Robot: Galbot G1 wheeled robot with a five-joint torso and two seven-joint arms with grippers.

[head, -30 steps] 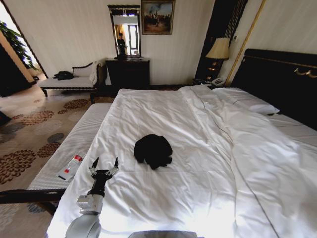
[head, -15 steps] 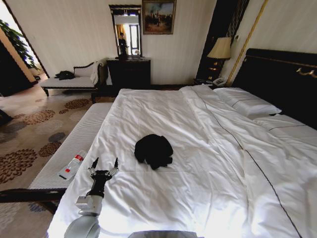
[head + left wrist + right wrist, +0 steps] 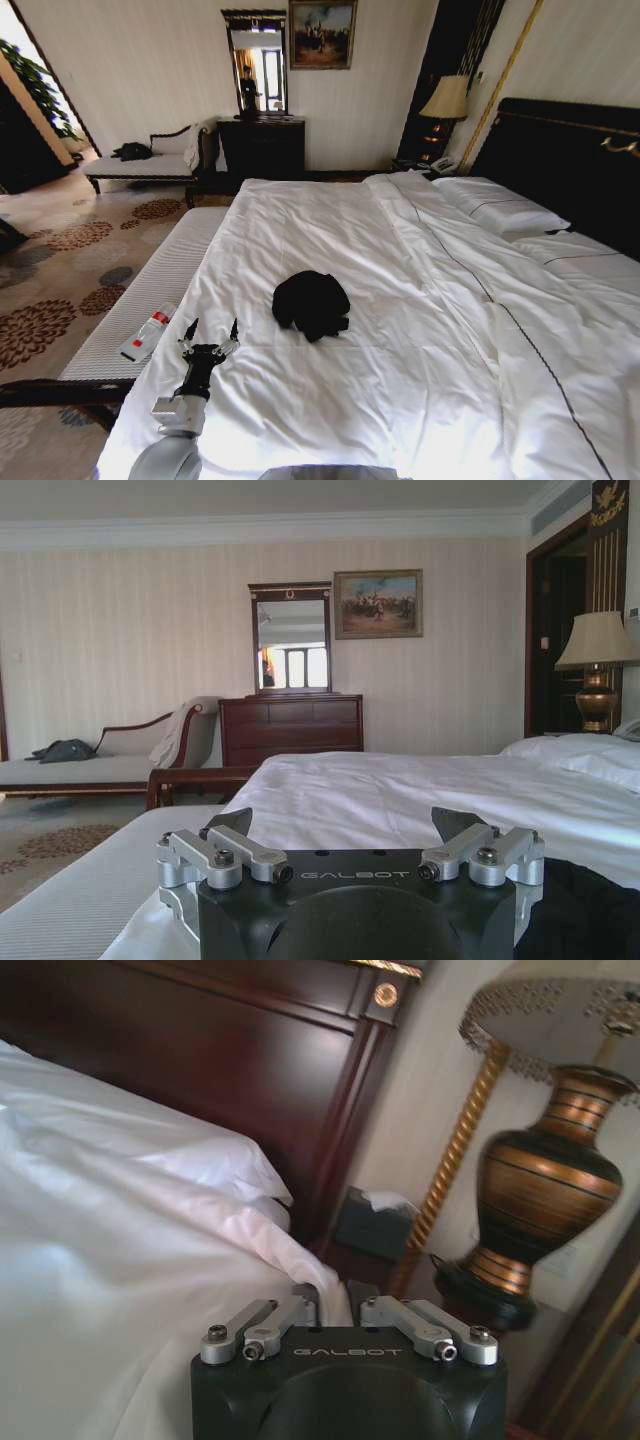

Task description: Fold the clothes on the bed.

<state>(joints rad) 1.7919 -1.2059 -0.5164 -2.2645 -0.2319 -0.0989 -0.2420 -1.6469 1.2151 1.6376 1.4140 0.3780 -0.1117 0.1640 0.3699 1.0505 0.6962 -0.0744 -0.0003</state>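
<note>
The clothes (image 3: 311, 303) lie as a crumpled black heap on the white duvet, near the foot half of the bed (image 3: 400, 250). My left gripper (image 3: 210, 335) hovers open over the duvet's corner, a little to the left of the heap and nearer to me, with nothing between its fingers. In the left wrist view the left gripper (image 3: 343, 825) stands wide open, and a dark patch that may be the clothes (image 3: 585, 910) shows beside it. My right gripper (image 3: 338, 1300) is slightly open and empty, low beside the duvet (image 3: 90, 1220) near the dark headboard (image 3: 230, 1030).
A white padded bench (image 3: 150, 290) runs along the bed's left side with a white, red-labelled bottle (image 3: 147, 333) on it. A chaise (image 3: 140, 165), a dresser (image 3: 260, 145) and a mirror stand at the far wall. A lamp (image 3: 555, 1180) and tissue box (image 3: 375, 1220) are near the headboard.
The whole head view has shifted slightly. The clothes and the left gripper keep the same places on the bed.
</note>
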